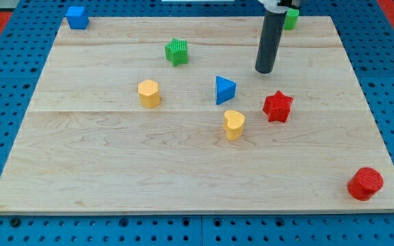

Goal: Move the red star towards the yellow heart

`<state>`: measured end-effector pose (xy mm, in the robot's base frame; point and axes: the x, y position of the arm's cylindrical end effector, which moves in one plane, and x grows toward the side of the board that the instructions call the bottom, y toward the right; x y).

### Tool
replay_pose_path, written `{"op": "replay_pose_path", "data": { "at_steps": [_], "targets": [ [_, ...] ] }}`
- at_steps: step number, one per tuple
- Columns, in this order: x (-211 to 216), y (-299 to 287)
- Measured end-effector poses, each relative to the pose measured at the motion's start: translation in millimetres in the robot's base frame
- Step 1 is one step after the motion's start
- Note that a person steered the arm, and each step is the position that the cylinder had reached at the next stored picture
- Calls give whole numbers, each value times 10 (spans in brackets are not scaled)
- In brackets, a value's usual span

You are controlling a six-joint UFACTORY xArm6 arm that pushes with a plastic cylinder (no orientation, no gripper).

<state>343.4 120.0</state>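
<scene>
The red star (278, 106) lies right of the board's middle. The yellow heart (234, 124) stands just below and to the left of it, a short gap apart. My tip (264, 70) is above the red star, toward the view's top and slightly left, not touching it. The blue triangle (224, 90) sits left of the star and above the heart.
A yellow block (149, 93) lies left of the middle. A green star (176, 52) lies at upper middle. A blue cube (77, 17) is at the top left corner, a green block (291, 18) behind the rod at the top, and a red cylinder (366, 183) at the bottom right. The wooden board (115, 164) sits on a blue pegboard.
</scene>
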Motion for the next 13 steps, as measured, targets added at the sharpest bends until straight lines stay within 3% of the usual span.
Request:
{"op": "replay_pose_path", "data": {
  "at_steps": [2,5,13],
  "targets": [
    [-355,-40],
    [-355,47],
    [538,766]
  ]
}}
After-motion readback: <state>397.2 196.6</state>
